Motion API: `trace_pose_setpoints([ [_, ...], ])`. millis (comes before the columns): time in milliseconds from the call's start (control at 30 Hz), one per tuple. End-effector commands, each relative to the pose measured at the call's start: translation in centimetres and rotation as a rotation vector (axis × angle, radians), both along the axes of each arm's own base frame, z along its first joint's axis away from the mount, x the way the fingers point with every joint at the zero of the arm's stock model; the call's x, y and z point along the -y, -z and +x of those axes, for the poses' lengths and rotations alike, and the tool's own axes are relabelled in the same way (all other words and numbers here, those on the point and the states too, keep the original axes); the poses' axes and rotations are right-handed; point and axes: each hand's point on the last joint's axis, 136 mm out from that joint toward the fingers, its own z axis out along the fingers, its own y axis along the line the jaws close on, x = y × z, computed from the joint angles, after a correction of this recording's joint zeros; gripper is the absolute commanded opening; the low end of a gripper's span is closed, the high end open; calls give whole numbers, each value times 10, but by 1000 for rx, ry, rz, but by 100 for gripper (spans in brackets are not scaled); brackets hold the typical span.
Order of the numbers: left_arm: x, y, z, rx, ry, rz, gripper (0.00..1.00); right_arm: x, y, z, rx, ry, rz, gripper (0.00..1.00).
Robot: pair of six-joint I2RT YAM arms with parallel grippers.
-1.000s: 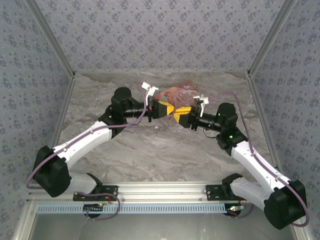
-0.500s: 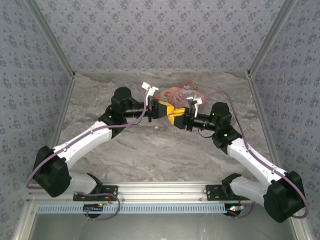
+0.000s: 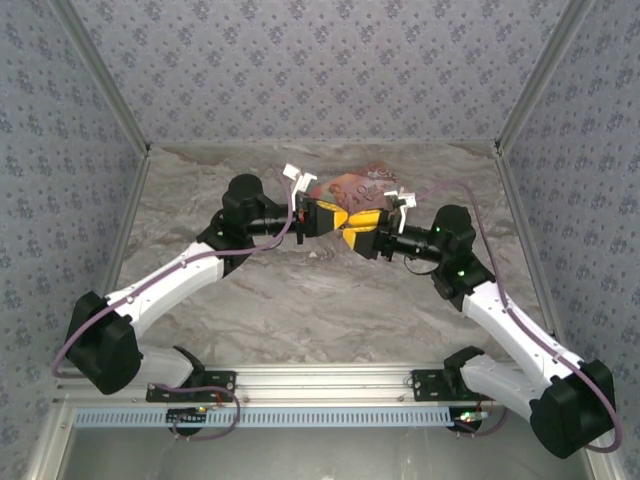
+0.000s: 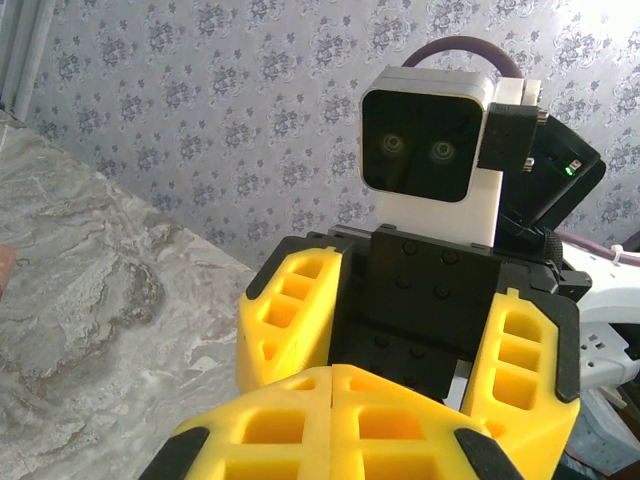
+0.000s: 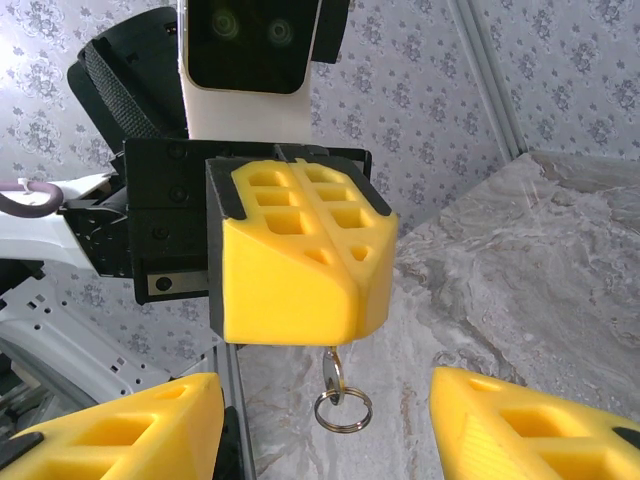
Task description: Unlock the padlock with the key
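Mid-air over table (image 3: 300, 300) | left gripper (image 5: 325, 300) clamped on key (image 5: 333, 385), likely offering it | right gripper (image 4: 410, 340) spread wide, facing, ready to take

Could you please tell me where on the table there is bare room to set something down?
The widest bare patch of table lies between the left arm, the right arm and the front rail. The far left corner is bare too. It is crowded mid-table, where the left gripper, shut on the key, faces the open right gripper before the pink thing.
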Motion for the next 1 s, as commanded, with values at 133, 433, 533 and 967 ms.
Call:
trace_pose_setpoints([
  [133,-2,-4,1,36,-11,-6,0,-13,-8,-10,5,-61,8,52],
  [433,-2,-2,1,31,-11,-2,0,-19,-12,-5,19,-64,14,46],
  [533,-2,-2,1,32,-11,-2,0,-20,-14,-4,24,-62,16,45],
  [967,-3,1,2,34,-25,9,0,-9,-11,-6,13,-31,-23,49],
])
